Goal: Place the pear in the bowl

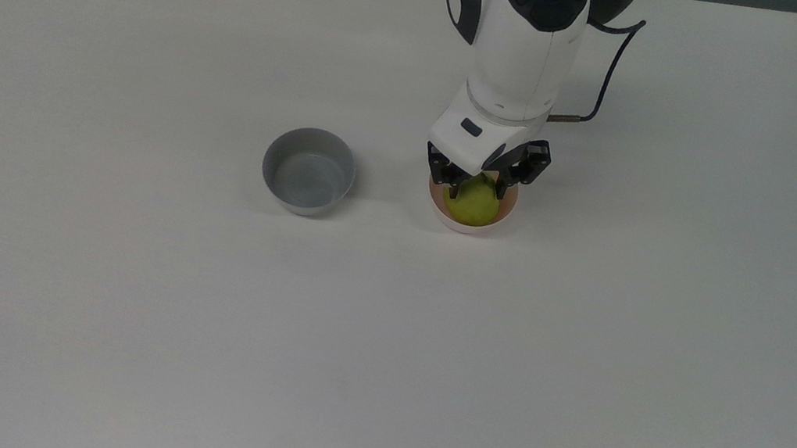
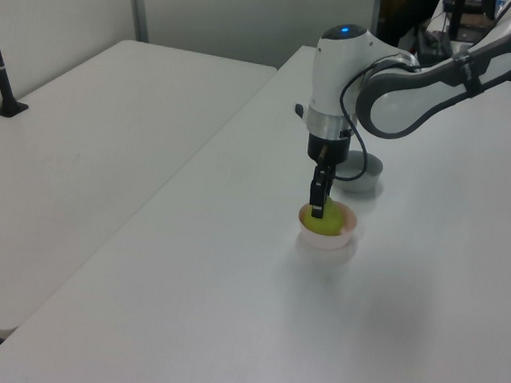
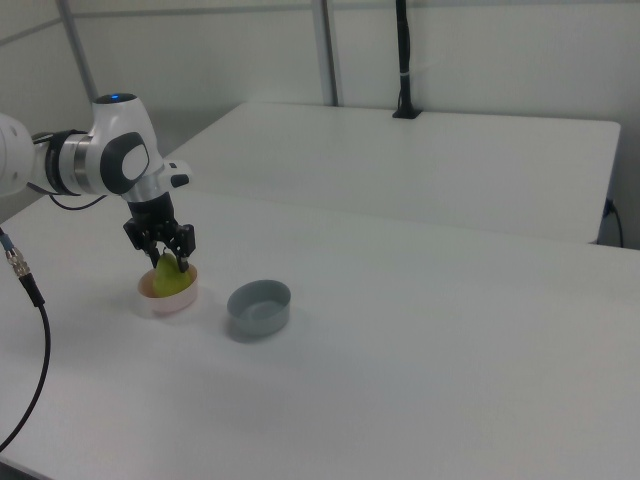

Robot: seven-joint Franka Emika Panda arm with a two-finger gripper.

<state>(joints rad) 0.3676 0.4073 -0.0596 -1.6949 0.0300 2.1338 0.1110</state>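
Gripper (image 1: 478,183) straddling pear (image 1: 474,202), pear inside bowl (image 1: 467,224)

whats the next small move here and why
Probably keep opening the jaws and let go. The pear already sits down inside the pink bowl, with the gripper opening around its top, so nothing is left but to release it. After that, a straight lift would likely clear the rim. The grey bowl stands apart, to the top view's left.

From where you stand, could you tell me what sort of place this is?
Probably a robotics lab: a white robot arm works over plain white tables, with a black camera pole clamped to one and partition walls behind.
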